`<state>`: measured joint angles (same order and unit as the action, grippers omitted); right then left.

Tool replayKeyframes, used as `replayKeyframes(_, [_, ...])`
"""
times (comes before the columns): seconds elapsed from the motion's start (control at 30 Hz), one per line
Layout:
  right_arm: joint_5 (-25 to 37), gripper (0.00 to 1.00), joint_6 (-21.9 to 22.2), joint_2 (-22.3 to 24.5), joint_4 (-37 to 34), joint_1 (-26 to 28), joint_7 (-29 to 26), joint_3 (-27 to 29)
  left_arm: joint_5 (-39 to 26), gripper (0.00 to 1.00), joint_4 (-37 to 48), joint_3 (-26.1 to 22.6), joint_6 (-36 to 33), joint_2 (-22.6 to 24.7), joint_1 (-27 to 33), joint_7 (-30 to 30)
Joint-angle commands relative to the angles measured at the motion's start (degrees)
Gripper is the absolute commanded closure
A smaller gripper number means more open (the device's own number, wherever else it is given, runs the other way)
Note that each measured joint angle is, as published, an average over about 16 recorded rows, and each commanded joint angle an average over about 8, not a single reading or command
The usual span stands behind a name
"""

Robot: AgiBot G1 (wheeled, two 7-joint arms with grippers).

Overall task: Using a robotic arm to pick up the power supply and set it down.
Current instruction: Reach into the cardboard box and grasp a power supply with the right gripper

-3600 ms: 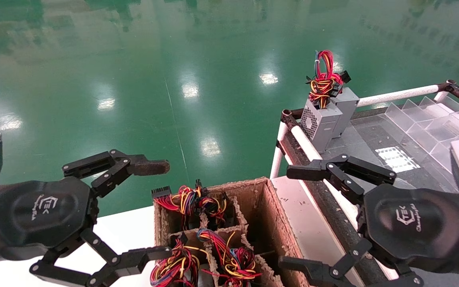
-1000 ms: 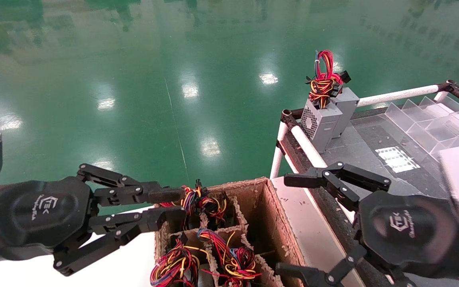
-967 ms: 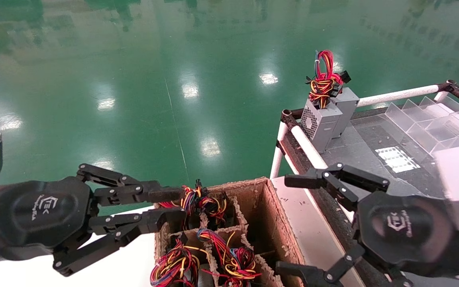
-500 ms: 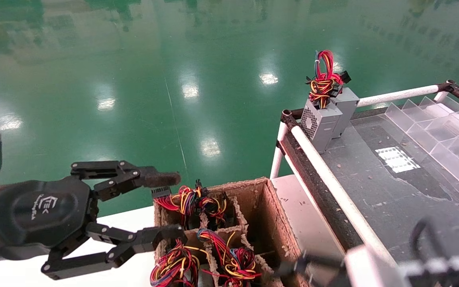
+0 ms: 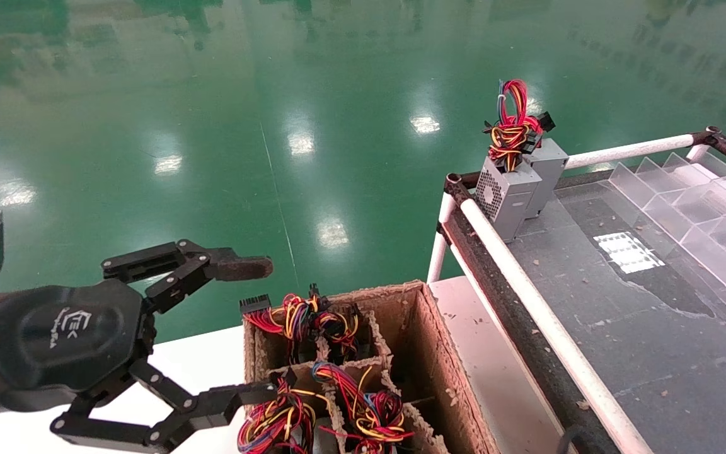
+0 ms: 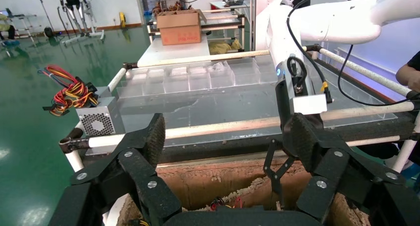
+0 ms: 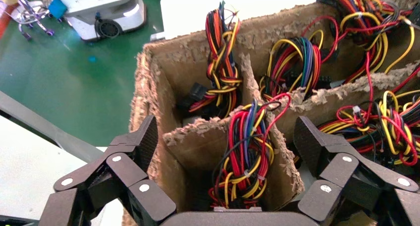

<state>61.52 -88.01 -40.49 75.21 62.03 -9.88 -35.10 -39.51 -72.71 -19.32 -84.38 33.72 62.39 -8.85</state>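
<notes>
Above the divided carton [image 7: 208, 137], the right tool [image 7: 228, 151] is held with fingers apart; descent is best centred on the wire bundle [image 7: 245, 156] at 12 o'clock, clear of the ragged dividers.

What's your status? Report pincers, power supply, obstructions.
Right pincer open above the cardboard box. Left pincer open, idle beside it. Power supply ungripped, wires up in its cell. Frayed divider crowds the wires.
</notes>
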Motion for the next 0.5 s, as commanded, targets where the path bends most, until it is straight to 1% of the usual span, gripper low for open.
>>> replayKeyframes(0.03, [0.6,1.00,0.4,-0.4,-0.2,0.0,0.4,-0.6,0.0,0.00,0.0,0.0,0.0,0.0,0.0,0.0])
replayKeyframes(0.5, [4.2,1.00,3.7,-2.8,-0.2,-0.8,1.2,-2.1,0.0,0.00,0.0,0.0,0.0,0.0,0.0,0.0])
